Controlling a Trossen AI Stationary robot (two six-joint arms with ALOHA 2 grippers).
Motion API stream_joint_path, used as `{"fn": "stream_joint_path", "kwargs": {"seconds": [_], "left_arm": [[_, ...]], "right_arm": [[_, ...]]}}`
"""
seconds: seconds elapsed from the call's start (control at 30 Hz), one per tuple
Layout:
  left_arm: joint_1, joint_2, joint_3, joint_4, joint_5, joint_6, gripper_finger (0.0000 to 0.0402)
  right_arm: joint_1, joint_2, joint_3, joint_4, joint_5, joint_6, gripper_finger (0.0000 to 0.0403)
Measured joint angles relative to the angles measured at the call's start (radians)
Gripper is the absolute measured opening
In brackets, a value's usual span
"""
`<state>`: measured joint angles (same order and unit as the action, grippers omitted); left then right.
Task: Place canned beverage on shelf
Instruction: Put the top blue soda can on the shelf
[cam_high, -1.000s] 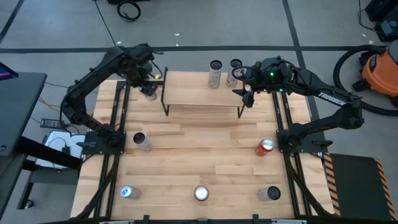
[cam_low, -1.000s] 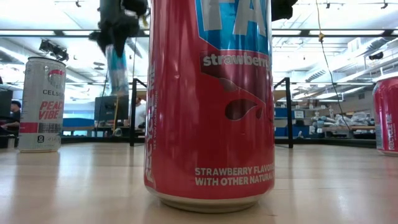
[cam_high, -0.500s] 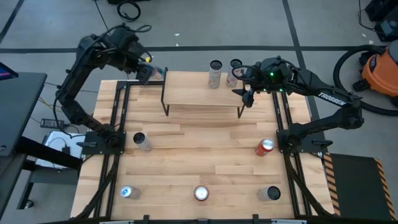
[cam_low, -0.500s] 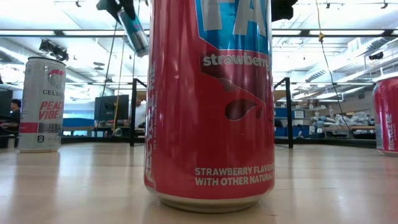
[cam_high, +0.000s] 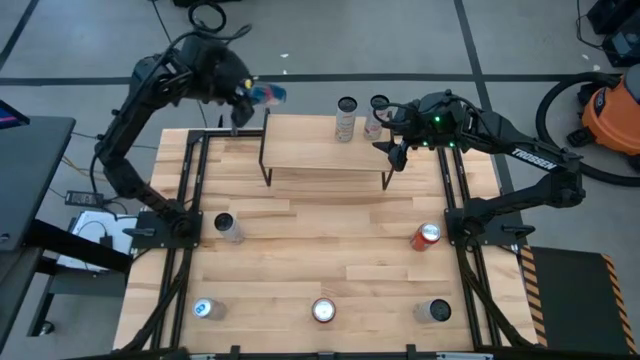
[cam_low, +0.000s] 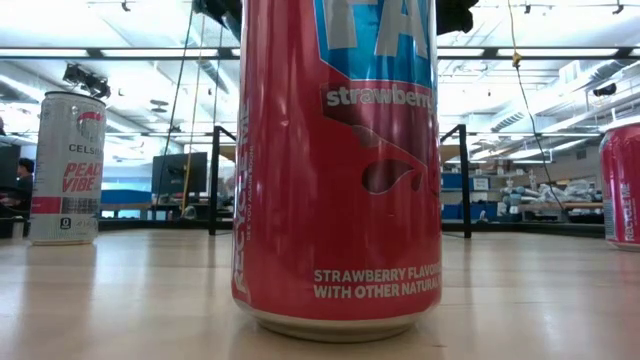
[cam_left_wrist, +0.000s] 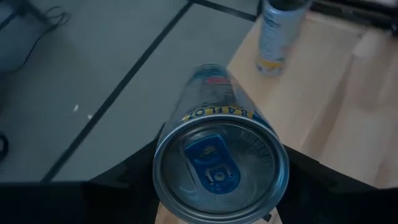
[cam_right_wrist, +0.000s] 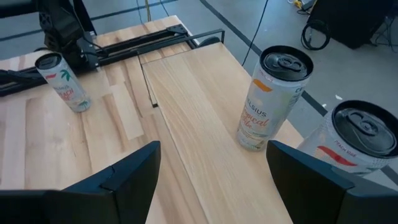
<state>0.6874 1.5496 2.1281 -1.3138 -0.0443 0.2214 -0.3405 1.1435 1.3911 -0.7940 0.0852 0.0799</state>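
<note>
Around: two cans (cam_high: 346, 117) stand at the shelf's (cam_high: 325, 152) far edge; more dot the surface (cam_high: 330, 240).
Can: blue-silver can (cam_high: 264, 95), tilted, aloft beyond shelf's left end.
My left gripper (cam_high: 243, 98): clamped on it.
My right gripper (cam_high: 395, 148): spread, empty, over shelf's right end.

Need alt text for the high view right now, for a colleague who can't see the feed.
Overhead view: the left gripper holds a blue can on its side above the table's far left corner, beside the shelf. The right gripper waits open at the shelf's right end, near two cans on its far edge. Five more cans stand on the table.
</note>
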Motion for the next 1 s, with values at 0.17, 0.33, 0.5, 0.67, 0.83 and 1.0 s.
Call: {"fn": "stream_joint_path", "kwargs": {"seconds": [0.17, 0.33, 0.5, 0.67, 0.83, 1.0], "left_arm": [[-0.040, 0.078, -0.001, 0.007, -0.001, 0.121, 0.0243], [-0.080, 0.151, -0.002, 0.011, 0.000, 0.230, 0.0243], [-0.116, 0.195, -0.002, 0.012, -0.009, 0.313, 0.0243], [-0.123, 0.216, -0.002, -0.040, -0.022, 0.344, 0.0243], [-0.114, 0.220, -0.002, -0.123, -0.023, 0.340, 0.0243], [-0.113, 0.221, -0.002, -0.134, -0.022, 0.309, 0.0243]], "right_arm": [[0.000, 0.000, 0.000, -0.001, 0.000, 0.000, 0.0302], [0.000, 0.000, 0.000, -0.001, 0.000, 0.000, 0.0302], [0.000, 0.000, 0.000, -0.001, 0.000, 0.000, 0.0302], [0.000, 0.000, 0.000, -0.001, 0.000, 0.000, 0.0302], [0.000, 0.000, 0.000, -0.001, 0.000, 0.016, 0.0302], [0.000, 0.000, 0.000, -0.002, 0.000, 0.023, 0.0302]]}}
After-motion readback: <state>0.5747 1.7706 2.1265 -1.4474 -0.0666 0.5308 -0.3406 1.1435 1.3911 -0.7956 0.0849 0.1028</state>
